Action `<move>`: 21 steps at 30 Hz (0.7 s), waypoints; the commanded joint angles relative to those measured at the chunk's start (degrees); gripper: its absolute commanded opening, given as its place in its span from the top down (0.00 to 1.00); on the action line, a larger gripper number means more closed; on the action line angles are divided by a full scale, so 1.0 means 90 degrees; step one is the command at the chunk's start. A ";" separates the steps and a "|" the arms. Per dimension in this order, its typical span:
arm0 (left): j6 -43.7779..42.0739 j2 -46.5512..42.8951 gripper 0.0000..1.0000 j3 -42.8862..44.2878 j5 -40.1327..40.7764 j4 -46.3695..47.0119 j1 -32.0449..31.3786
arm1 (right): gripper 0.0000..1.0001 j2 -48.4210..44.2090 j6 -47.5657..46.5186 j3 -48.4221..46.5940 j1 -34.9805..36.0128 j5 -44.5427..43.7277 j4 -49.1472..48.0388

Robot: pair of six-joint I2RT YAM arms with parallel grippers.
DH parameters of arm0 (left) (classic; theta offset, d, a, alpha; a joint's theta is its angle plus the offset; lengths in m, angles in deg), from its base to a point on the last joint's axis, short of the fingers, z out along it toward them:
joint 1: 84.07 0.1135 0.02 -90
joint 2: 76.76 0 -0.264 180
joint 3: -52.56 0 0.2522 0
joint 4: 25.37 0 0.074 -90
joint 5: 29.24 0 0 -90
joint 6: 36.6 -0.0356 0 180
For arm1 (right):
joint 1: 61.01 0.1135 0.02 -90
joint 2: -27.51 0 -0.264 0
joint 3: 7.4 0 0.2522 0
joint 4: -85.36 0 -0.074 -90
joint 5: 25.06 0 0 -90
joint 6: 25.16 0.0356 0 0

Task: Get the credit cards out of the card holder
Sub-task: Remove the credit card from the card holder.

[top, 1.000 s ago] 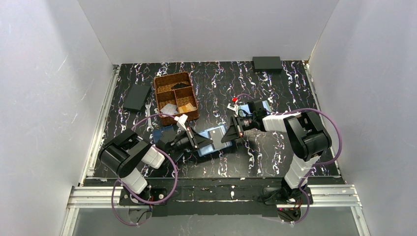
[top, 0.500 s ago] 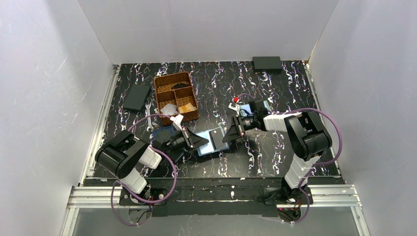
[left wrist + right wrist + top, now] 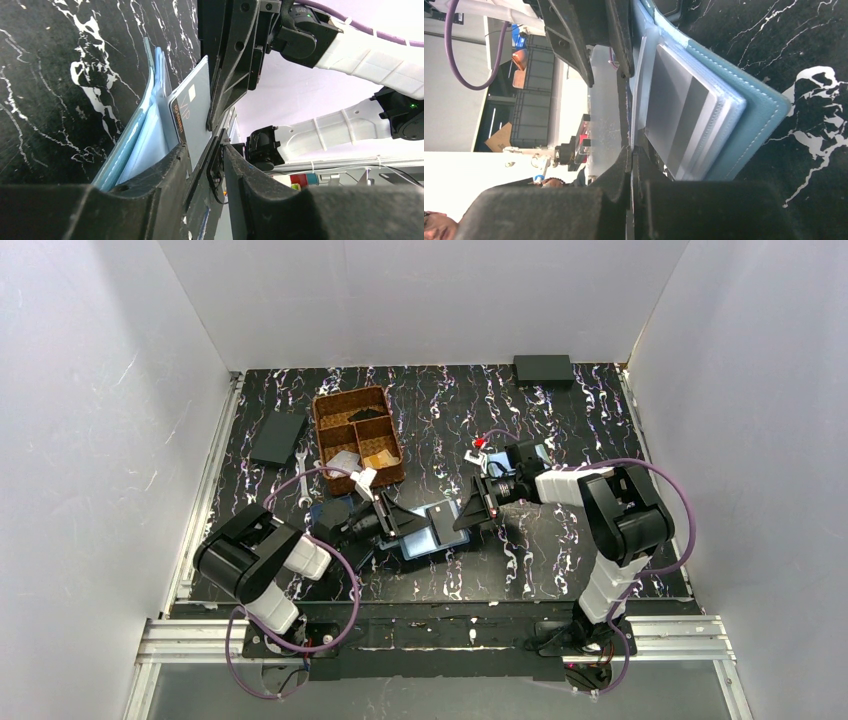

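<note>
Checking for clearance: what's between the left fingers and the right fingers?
The open steel-blue bifold card holder, a light grey plastic card sticking out of it; top and left wrist views show it.

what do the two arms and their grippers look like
The left arm and right arm match: chunky black joint housings joined by white links. A purple cable loops along each. The left gripper and right gripper are black, with two flat tapering fingers.
</note>
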 commanded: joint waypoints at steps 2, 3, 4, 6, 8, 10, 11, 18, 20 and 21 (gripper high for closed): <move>0.0048 0.0244 0.66 0.0275 -0.0011 0.0137 -0.0156 | 0.99 0.0112 -0.0943 -0.0496 0.0072 0.0579 0.1003; 0.0068 0.0344 0.65 0.0297 0.0019 0.0137 -0.0170 | 0.99 0.0140 -0.1158 -0.0570 0.0073 0.0634 0.1263; 0.0074 0.0405 0.61 0.0306 0.0062 0.0137 -0.0185 | 0.99 0.0181 -0.1451 -0.0664 0.0073 0.0694 0.1561; 0.0079 0.0464 0.58 0.0314 0.0119 0.0137 -0.0196 | 0.99 0.0294 -0.2178 -0.0889 0.0073 0.0848 0.2367; 0.0074 0.0466 0.57 0.0312 0.0161 0.0137 -0.0201 | 0.99 0.0446 -0.2831 -0.1117 0.0086 0.0943 0.3154; 0.0081 0.0458 0.56 0.0312 0.0178 0.0137 -0.0201 | 0.99 0.0525 -0.3034 -0.1208 0.0088 0.0959 0.3425; 0.0090 0.0467 0.56 0.0324 0.0177 0.0137 -0.0210 | 0.99 0.0538 -0.3040 -0.1218 0.0097 0.0951 0.3430; 0.0253 0.0633 0.58 0.0633 0.0239 0.0145 -0.0463 | 0.99 0.0478 -0.3049 -0.1205 0.0218 0.0830 0.3433; 0.0338 0.0669 0.61 0.0711 0.0299 0.0146 -0.0535 | 0.99 0.0494 -0.3038 -0.1213 0.0220 0.0791 0.3432; 0.0379 0.0674 0.62 0.0728 0.0324 0.0160 -0.0552 | 0.99 0.0503 -0.3020 -0.1214 0.0220 0.0747 0.3431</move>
